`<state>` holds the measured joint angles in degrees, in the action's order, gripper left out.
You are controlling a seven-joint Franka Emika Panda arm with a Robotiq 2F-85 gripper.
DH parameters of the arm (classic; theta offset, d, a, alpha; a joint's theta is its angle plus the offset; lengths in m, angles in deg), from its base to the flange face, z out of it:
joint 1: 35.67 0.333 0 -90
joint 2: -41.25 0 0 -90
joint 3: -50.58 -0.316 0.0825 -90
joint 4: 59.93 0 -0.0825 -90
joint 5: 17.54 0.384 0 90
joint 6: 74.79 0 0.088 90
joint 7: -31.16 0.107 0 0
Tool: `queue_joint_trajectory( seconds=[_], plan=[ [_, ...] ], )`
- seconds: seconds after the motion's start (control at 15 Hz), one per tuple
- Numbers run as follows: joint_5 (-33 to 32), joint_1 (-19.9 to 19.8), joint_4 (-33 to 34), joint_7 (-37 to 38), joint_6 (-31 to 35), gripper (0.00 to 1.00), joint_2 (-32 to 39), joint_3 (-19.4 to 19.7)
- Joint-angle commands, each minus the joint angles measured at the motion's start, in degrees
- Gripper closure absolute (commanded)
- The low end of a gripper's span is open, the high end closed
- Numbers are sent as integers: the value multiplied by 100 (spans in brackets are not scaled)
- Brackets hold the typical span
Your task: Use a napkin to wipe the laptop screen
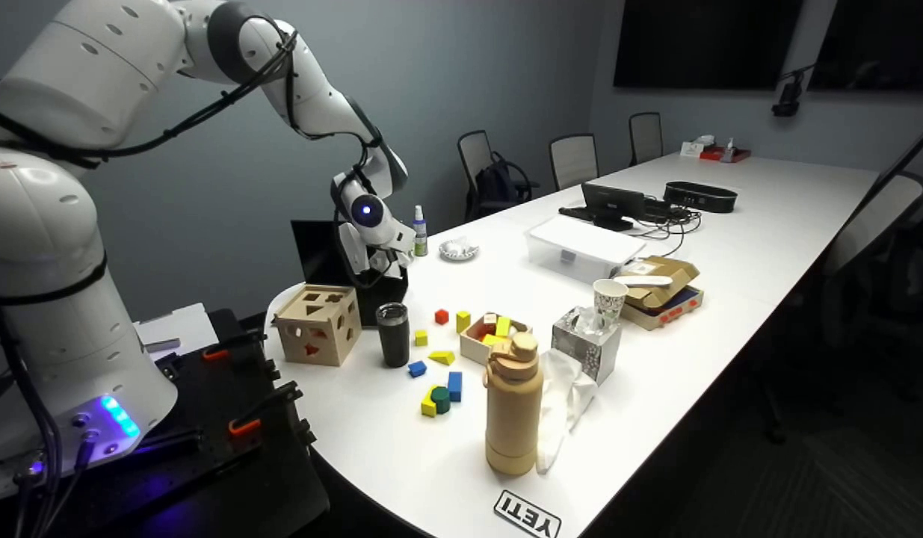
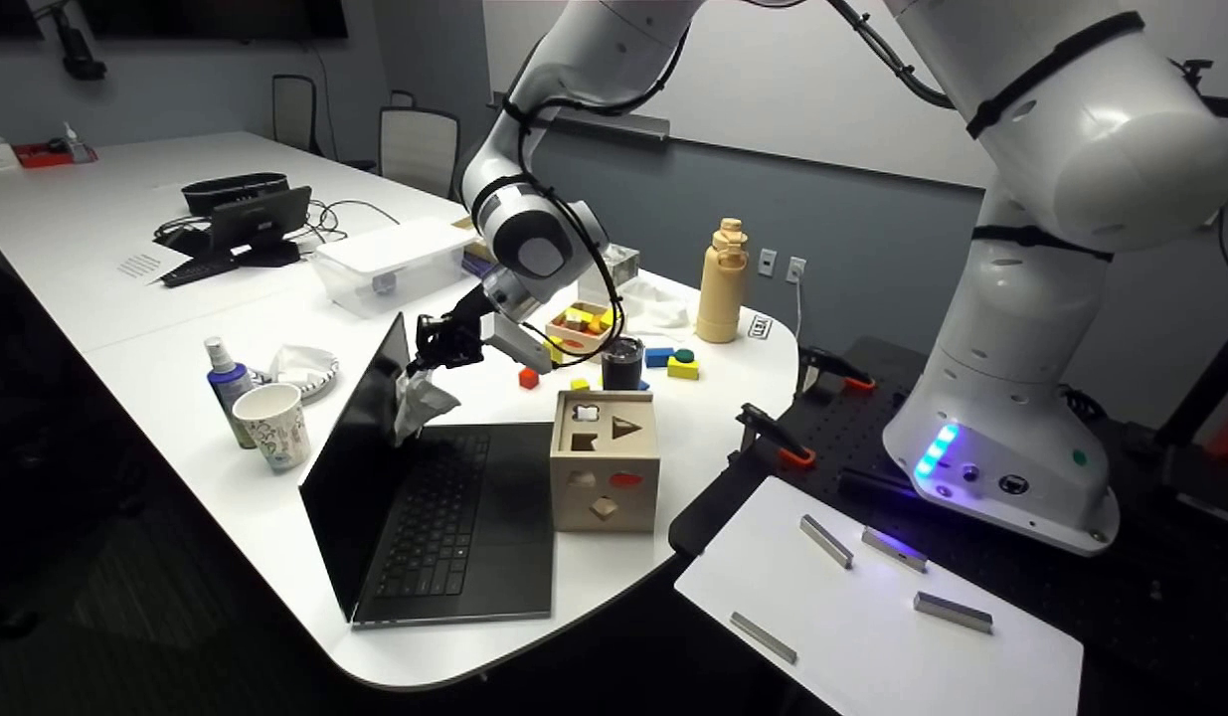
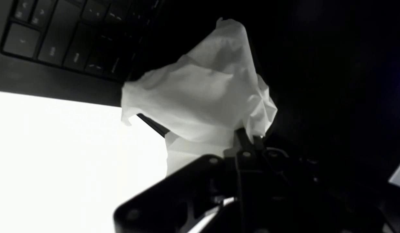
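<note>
Low in the wrist view, just right of centre, the gripper (image 3: 250,139) is pressed together on the napkin (image 3: 200,97), pinching a gathered part of the white paper. Most of the napkin spreads above and to the left of the gripper, while the dark laptop screen (image 3: 319,81) fills the space to its right. Up and left of the gripper shows a keyboard (image 3: 67,42); lower on that side glares the white worktop (image 3: 67,161). In an exterior view, the napkin hangs beneath the gripper, close by the slightly leaning laptop screen; whether the two touch cannot be told. Below and right of the gripper stands a wooden cube (image 2: 606,482), while a spray bottle (image 2: 231,393) and a paper cup (image 2: 273,430) stand to the gripper's left, behind the screen. In an exterior view where the arm (image 1: 379,224) hides the gripper's hold, a black tumbler (image 1: 394,336) stands below, and a plate (image 1: 458,258) with crumpled white paper (image 1: 459,245) sits to the right; a tan bottle (image 1: 513,415) and a tissue box (image 1: 581,351) stand farther off, lower right.
</note>
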<state>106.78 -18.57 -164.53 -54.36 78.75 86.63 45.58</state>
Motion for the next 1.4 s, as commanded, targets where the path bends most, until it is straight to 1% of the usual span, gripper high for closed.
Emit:
queue_joint_trajectory(
  seconds=[0.0,0.27,0.33,0.53,0.67,0.73,1.0,1.2,1.33],
  plan=[
    [678,65,-646,-779,-35,100,-726,46],
    [1224,88,-1057,-1495,28,100,-1291,66],
    [1277,324,-1156,-1452,-39,100,-1430,327],
    [1283,361,-1235,-1465,41,100,-1616,464],
    [1329,423,-1163,-1455,286,100,-1632,588],
    [1394,373,-1082,-1521,525,100,-1606,561],
    [1411,528,-645,-1432,1791,100,-1405,758],
    [1411,751,-157,-1399,3024,100,-1222,955],
    [1261,867,195,-1278,3816,100,-1058,1035]
  ],
)
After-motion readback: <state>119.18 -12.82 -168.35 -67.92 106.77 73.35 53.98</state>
